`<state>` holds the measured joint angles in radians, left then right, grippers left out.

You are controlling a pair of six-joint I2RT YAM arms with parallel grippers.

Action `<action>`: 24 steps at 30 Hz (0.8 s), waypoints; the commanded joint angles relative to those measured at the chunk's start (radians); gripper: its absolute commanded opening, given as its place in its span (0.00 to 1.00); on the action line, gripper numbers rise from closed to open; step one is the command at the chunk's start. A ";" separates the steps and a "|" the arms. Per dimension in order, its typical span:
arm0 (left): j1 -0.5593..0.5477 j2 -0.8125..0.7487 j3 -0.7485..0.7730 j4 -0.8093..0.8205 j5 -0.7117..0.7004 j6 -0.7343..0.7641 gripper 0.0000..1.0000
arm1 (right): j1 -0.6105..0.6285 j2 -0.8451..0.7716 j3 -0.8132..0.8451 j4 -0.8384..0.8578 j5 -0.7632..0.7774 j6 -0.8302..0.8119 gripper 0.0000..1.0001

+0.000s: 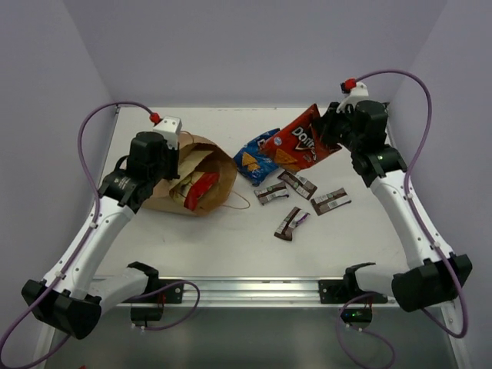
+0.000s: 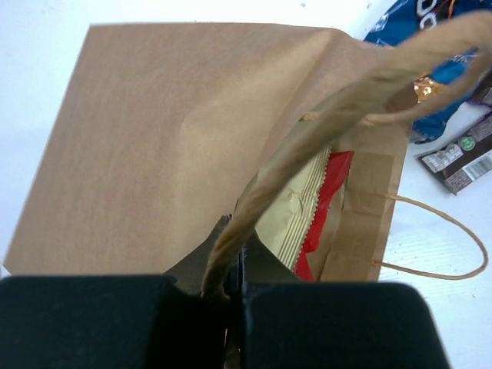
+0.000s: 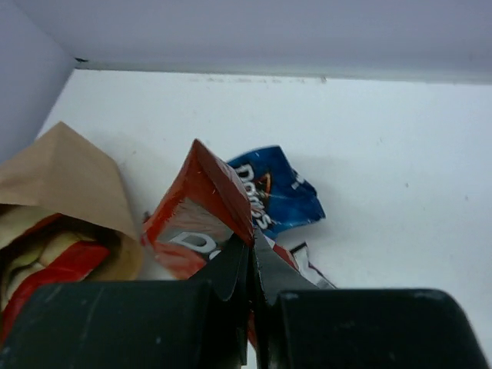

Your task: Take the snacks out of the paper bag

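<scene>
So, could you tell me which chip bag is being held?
The glossy red Doritos bag, pinched by the right end effector; the glossy blue bag lies loose.

Brown paper bag [image 1: 211, 154], red chip bag [image 1: 298, 142], blue chip bag [image 1: 254, 159].

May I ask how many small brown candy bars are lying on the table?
4, right of the paper bag: one candy bar below the blue chip bag, one just right of it, one farthest right, one nearest the front. Others may hide inside.

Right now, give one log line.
left gripper: shut on paper bag; right gripper: shut on red chip bag; out: blue chip bag, candy bars
</scene>
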<state>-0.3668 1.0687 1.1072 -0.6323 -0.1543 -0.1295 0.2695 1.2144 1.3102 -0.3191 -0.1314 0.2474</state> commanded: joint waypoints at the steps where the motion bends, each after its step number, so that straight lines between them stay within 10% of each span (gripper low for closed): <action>1: 0.005 -0.052 0.089 -0.047 0.012 0.024 0.00 | -0.108 0.059 -0.045 0.031 -0.033 0.116 0.00; 8: 0.005 -0.078 0.092 -0.040 0.107 0.050 0.00 | -0.366 0.377 -0.117 0.065 -0.157 0.194 0.05; 13: 0.005 -0.079 0.075 -0.037 0.148 0.077 0.00 | -0.371 0.355 -0.135 0.003 -0.065 0.154 0.63; 24: 0.005 -0.082 0.049 -0.030 0.177 0.053 0.00 | 0.049 -0.076 -0.232 0.063 0.067 0.254 0.81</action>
<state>-0.3668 1.0019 1.1633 -0.6975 -0.0185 -0.0780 0.2337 1.1774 1.1053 -0.3038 -0.0978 0.4141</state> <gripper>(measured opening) 0.027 0.804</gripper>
